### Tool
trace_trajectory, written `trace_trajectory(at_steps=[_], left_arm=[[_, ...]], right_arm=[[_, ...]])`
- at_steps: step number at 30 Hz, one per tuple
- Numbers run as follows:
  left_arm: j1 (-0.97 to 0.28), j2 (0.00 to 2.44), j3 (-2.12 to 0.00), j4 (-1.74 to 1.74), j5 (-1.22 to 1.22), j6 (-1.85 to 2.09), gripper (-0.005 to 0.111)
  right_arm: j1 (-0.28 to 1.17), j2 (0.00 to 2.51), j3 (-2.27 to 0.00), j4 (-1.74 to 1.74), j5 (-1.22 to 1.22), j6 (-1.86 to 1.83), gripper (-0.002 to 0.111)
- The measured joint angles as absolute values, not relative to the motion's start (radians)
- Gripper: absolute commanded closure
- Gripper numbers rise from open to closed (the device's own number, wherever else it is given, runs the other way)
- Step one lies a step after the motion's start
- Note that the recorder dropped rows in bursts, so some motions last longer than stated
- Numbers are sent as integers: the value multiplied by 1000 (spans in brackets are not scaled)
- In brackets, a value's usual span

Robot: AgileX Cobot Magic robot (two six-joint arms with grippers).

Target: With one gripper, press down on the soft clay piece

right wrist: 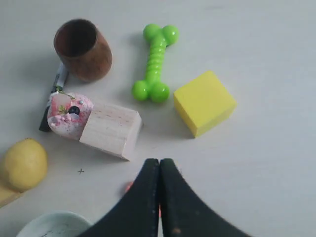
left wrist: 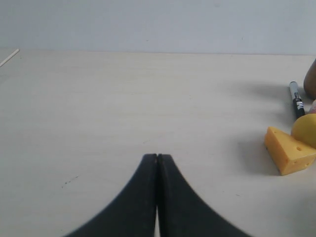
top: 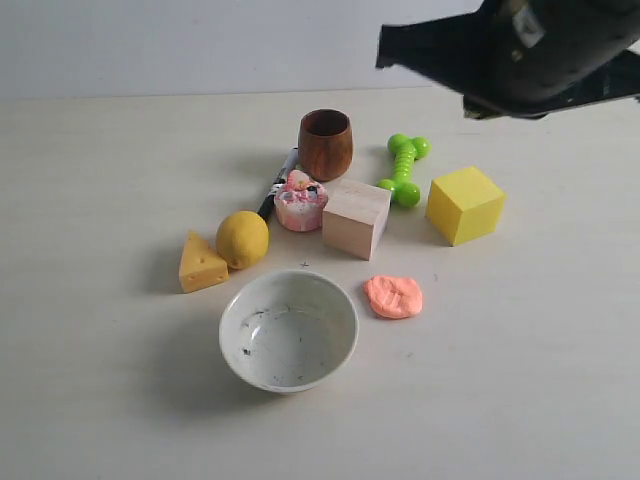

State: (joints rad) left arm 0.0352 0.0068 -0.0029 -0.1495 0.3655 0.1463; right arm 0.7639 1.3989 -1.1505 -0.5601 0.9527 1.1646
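Soft clay piece (top: 393,297) — salmon-orange, right tool (right wrist: 159,163) closed

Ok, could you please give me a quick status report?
Left gripper shut. Right gripper shut, above soft clay piece, not touching. Nothing in the way.

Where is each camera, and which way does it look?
Exterior view: off the arms, high, looks down on bowl and soft clay piece; right arm shows.
Left wrist view: low on its arm, looks level toward cheese wedge; shut left hand shows.
Right wrist view: high on its arm, looks down on yellow cube; shut right hand shows.
Both wrist views see the lemon.
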Motion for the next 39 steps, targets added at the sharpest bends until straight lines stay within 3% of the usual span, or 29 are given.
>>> trace_trajectory(at_steps=[16,24,29,39], left_arm=[[35,7,-3,-150,366,146,107],[35,7,-3,-150,366,146,107],[35,7,-3,-150,366,146,107],[35,7,-3,-150,366,146,107]], right_arm=[[764,1129,-1151,-601,956,1138,107],[754,1062,-1148,-709,1073,1082,107],[612,1038,-1147,-656,1064,926,107],[114,845,-938,-253,746,432,107]])
